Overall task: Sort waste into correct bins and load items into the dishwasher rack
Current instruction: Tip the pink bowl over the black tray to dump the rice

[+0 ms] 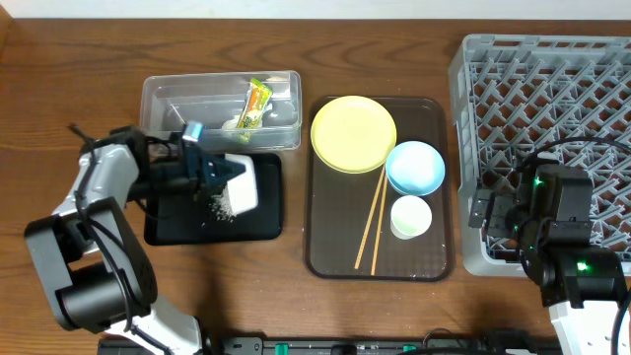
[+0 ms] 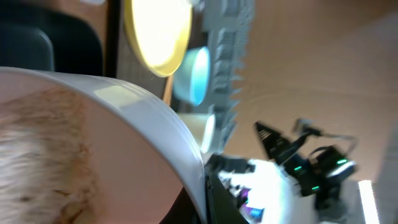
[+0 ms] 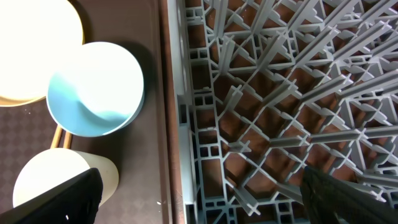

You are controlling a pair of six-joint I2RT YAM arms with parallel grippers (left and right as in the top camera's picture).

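Observation:
My left gripper (image 1: 215, 168) is shut on the rim of the white bowl (image 1: 243, 183) and holds it tipped over the black tray (image 1: 168, 229). White rice-like leftovers (image 1: 219, 204) lie and fall below the bowl. The bowl's wall (image 2: 124, 124) fills the lower left of the left wrist view. The clear tub (image 1: 187, 97) holds the green-and-orange wrapper (image 1: 258, 103) and a white scrap (image 1: 232, 124). The yellow plate (image 1: 353, 133), blue bowl (image 1: 415, 168), white cup (image 1: 410, 217) and chopsticks (image 1: 373, 222) sit on the brown tray. My right gripper (image 3: 205, 199) is open and empty over the grey rack's (image 1: 552, 89) left edge.
The brown serving tray (image 1: 434, 258) lies between the black tray and the rack. In the right wrist view the blue bowl (image 3: 93, 87) and cup (image 3: 56, 174) sit just left of the rack wall (image 3: 186, 112). Bare wooden table lies at the far left.

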